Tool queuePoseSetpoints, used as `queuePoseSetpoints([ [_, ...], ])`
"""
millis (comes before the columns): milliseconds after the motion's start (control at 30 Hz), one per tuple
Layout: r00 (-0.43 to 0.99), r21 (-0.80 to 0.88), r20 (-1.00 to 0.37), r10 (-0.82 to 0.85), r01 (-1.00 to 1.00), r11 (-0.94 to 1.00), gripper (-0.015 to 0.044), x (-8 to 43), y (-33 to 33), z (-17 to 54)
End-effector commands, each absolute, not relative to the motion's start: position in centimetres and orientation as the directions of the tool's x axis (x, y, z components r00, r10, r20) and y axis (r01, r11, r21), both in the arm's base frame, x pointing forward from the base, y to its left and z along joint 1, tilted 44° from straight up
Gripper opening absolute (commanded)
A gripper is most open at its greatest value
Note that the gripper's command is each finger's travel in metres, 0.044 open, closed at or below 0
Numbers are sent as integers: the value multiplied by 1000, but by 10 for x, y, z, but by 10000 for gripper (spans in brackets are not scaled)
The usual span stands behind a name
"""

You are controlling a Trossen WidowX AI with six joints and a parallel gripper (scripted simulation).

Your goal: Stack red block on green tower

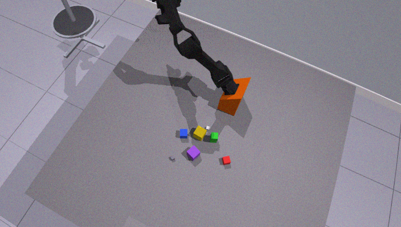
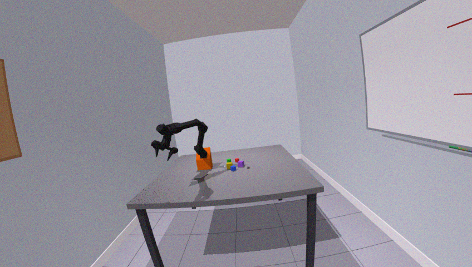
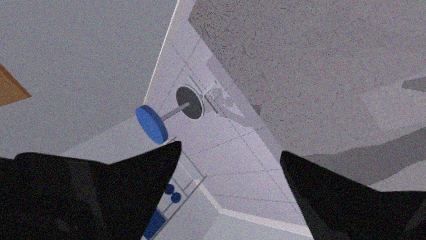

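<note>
Pincer [image 2: 162, 158] [image 3: 230, 151] wide open, nothing in it, up beyond the tabletop [image 1: 270, 179] [image 2: 265, 178] edge in exterior view. Arm [image 1: 205, 60] [image 2: 201, 135] based at orange block [image 1: 229, 105] [image 2: 204, 162]. Red block [image 1: 226, 160] [image 2: 237, 159] on tabletop, well apart from the arm. Green block [image 1: 213, 137] [image 2: 229, 160] near yellow block [image 1: 199, 132] [image 2: 229, 165]. Purple block [image 1: 193, 152] [image 2: 241, 163] between red and blue [image 1: 183, 133] [image 2: 233, 168].

The place resembles a classroom or teaching lab: a large whiteboard [image 2: 417, 75] with red lines hangs above a tray holding markers [image 2: 460, 148]. A plain grey worktop [image 2: 258, 188] [image 1: 270, 179] [image 3: 320, 65] carries small coloured blocks, and a round blue-seated stool [image 3: 151, 124] [image 1: 74, 21] stands on tiled flooring.
</note>
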State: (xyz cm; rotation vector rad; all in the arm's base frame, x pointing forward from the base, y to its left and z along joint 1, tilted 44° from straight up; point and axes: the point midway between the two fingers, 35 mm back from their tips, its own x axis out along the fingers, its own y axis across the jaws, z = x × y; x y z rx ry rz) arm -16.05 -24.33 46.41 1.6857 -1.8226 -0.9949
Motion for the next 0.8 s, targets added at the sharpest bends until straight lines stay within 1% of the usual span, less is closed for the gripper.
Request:
queuePoseSetpoints([
  [0, -139, 764, -137, -981, -645, -15, 426, -160, -244, 464],
  [33, -134, 766, -136, -982, -643, -19, 440, -158, -244, 464],
  [200, -60, 791, -131, -990, -609, -68, 440, -136, -256, 466],
  [467, 44, 820, -205, -978, -538, -196, 440, -115, -294, 441],
  [767, 174, 846, -302, -937, -404, -347, 440, -73, -337, 407],
])
